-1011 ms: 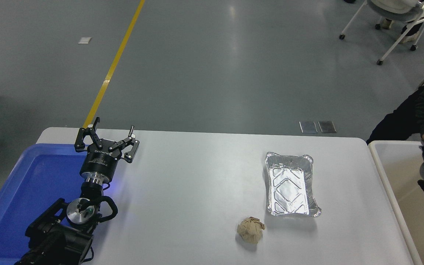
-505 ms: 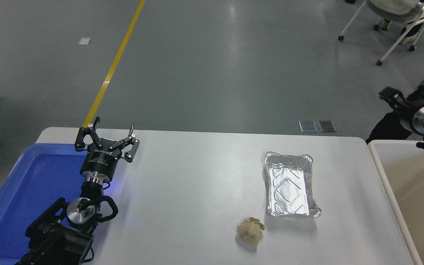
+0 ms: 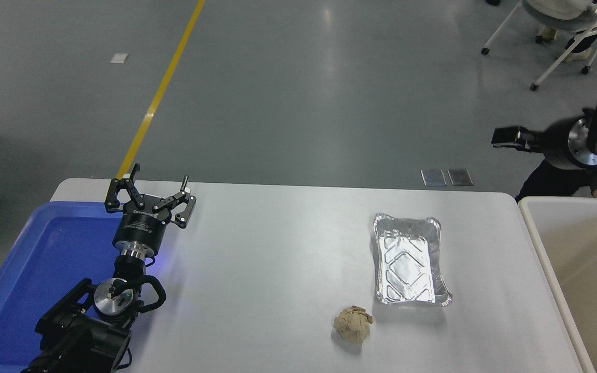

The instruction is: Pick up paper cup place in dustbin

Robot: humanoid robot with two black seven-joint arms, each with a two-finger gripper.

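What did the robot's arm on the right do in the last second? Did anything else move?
The right gripper rose out of the dustbin and swung left, now hanging above the bin's far rim. No cup shows anywhere. The left gripper, foil tray and paper ball stayed put.
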